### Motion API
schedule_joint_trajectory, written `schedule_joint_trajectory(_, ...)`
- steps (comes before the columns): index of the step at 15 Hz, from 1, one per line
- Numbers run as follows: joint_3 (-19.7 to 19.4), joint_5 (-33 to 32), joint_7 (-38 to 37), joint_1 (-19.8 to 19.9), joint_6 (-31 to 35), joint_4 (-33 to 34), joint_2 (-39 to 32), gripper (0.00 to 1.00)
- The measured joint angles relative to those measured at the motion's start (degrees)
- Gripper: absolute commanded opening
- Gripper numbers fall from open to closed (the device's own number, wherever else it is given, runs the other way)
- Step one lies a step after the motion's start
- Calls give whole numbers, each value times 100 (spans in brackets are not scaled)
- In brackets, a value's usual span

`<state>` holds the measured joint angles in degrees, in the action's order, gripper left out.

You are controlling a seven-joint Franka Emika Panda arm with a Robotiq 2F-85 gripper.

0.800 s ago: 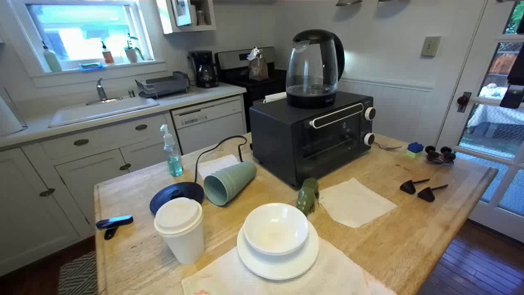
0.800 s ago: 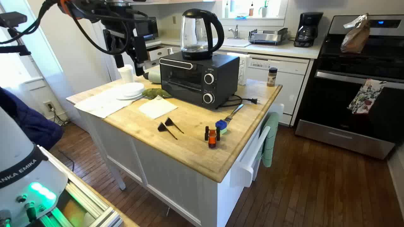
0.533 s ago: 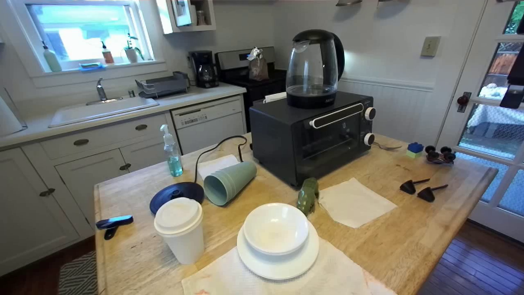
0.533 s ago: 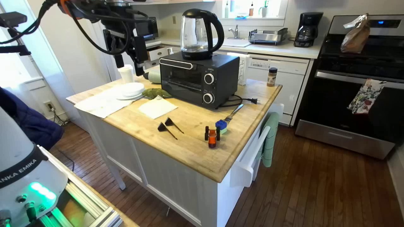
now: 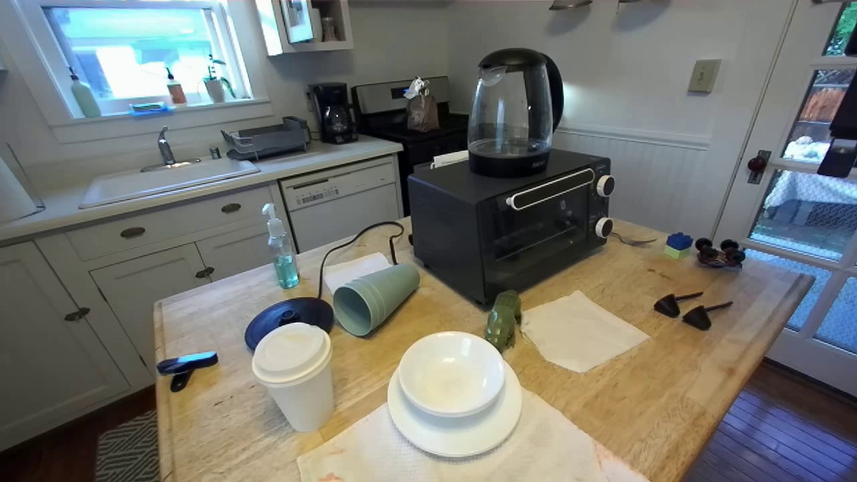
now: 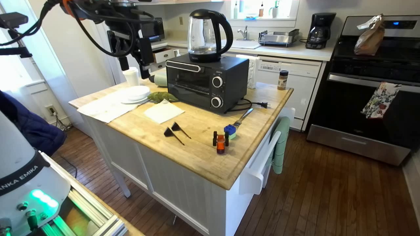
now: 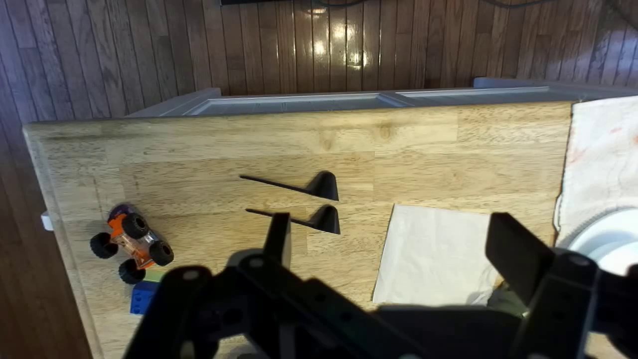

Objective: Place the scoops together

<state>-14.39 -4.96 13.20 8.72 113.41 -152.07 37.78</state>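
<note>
2 black conical scoops [image 7: 326, 188] lie near an edge of the wooden kitchen worktop [image 7: 423, 149]. The claw [image 7: 391, 234] stands spread.

Daylight strong at window [image 5: 140, 53], burnt out to cyan-white; corner walls [image 5: 636, 80] dim grey, bright patch beside kettle [image 5: 512, 114]. Tabletop [image 5: 643, 402] lit warm, shadows soft. In an exterior view, arm base [image 6: 55, 180] shows green glow, spilling onto rails [image 6: 63, 225]. Wrist view: hard glare on floorboards [image 7: 349, 60], scoops [image 7: 325, 187] crisp enough, gripper fingers [image 7: 516, 249] dark, blurred
</note>
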Motion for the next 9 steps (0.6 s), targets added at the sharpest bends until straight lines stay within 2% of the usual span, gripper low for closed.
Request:
schedule_joint_trajectory(5, -42, 59, -178, 47, 23, -3, -364, 100)
schedule_joint_trajectory(9, -282, 768, 166, -81, 21, 75, -1275, 100)
